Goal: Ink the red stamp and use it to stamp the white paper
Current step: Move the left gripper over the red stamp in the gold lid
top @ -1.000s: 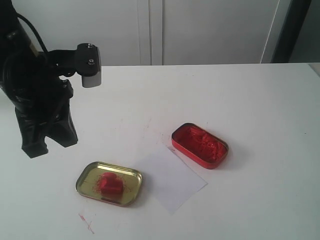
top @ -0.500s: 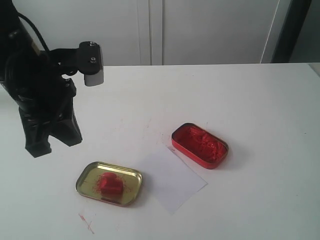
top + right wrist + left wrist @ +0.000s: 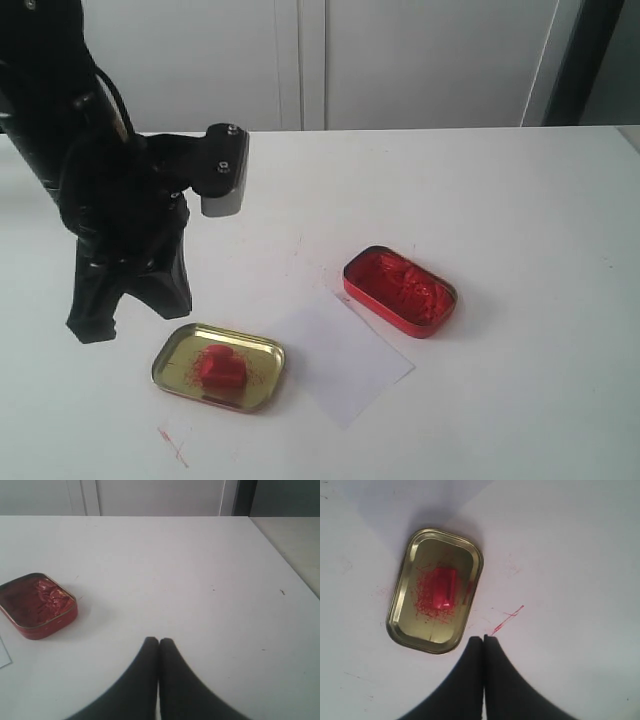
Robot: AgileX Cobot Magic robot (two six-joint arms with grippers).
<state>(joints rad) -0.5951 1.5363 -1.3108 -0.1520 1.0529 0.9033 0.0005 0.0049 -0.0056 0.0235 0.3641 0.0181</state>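
The left claw (image 3: 483,640) and right claw (image 3: 159,641) were both clenched, empty. The red stamp (image 3: 222,371) lay inside the gold lid (image 3: 178,352) on the counter (image 3: 520,220), with the white paper (image 3: 350,365) just beside the lid.

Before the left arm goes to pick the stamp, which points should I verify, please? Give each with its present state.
1. Stamp lies free in the lid: ok.
2. Stamp's knob up: cannot tell.
3. Left gripper open: not ok, its fingers are shut.
4. Left gripper above the stamp: not ok, it is beside the lid.
5. Ink tin uncovered: ok.
6. Paper flat, nothing on it: ok.
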